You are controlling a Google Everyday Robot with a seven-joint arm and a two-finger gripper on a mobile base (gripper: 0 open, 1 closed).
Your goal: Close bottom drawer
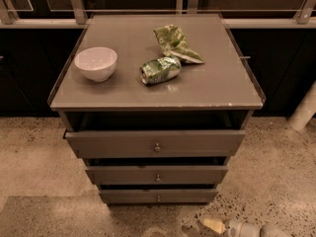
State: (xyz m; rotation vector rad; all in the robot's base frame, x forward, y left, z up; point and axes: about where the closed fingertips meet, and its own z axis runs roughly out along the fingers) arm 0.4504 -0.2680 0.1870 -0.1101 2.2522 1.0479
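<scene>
**Inspector:** Where is the bottom drawer [158, 196]?

**Assessor:** It is the lowest of three fronts on the bench [222, 83], at 6 o'clock in the view and just above the floor [44, 181]. Its long axis runs 9 to 3 o'clock, with a small knob [158, 198] at centre. A dark gap shows above the front, so I judge it is not yet fully shut.

**Inspector:** And the hand?

**Assessor:** The hand [217, 225] is at the bottom edge, near 5 o'clock in the view, low over the floor. Only part of it shows. Whether its fingers are apart or together, I cannot tell.

**Inspector:** What is the governing relation?

**Assessor:** From the hand, the drawer front lies toward 10 o'clock, near but apart. The hand sits off the front's right half, to the right of the knob. Closing travel is toward 12 o'clock, square to the long axis.

**Inspector:** What is the arm's pose?

**Assessor:** The arm [269, 230] enters from the lower right corner, lying low. Its tip points toward 9 o'clock, along the front rather than at it. In my judgement it needs to move toward centre before bearing on the front. An off-centre push may rack the drawer.
</scene>
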